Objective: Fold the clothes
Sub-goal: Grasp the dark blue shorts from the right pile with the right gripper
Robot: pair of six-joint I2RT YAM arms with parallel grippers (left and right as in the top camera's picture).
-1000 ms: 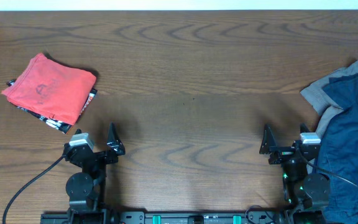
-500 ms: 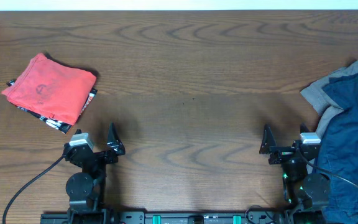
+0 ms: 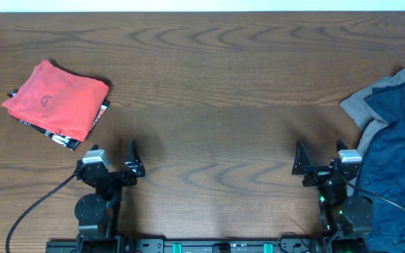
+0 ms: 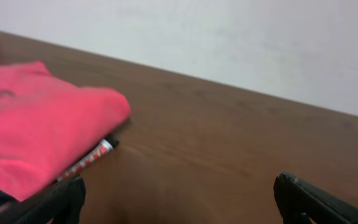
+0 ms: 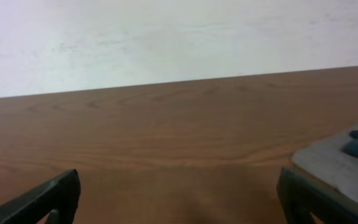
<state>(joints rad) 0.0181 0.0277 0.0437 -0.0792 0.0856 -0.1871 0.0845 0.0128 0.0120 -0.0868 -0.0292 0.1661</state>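
Observation:
A folded red garment (image 3: 56, 103) lies at the left of the table on a black-and-white patterned piece (image 3: 62, 138); it also shows in the left wrist view (image 4: 36, 130). A heap of navy-blue denim (image 3: 396, 161) with a grey piece (image 3: 365, 107) lies at the right edge; the grey piece shows in the right wrist view (image 5: 344, 163). My left gripper (image 3: 112, 158) is open and empty near the front edge, right of the red garment. My right gripper (image 3: 320, 158) is open and empty, just left of the denim heap.
The wooden table (image 3: 216, 91) runs to a white wall at the back (image 5: 166, 37). Black cables trail from both grippers toward the front edge.
My left gripper has turned slightly to the right. The right arm and the clothes have not moved.

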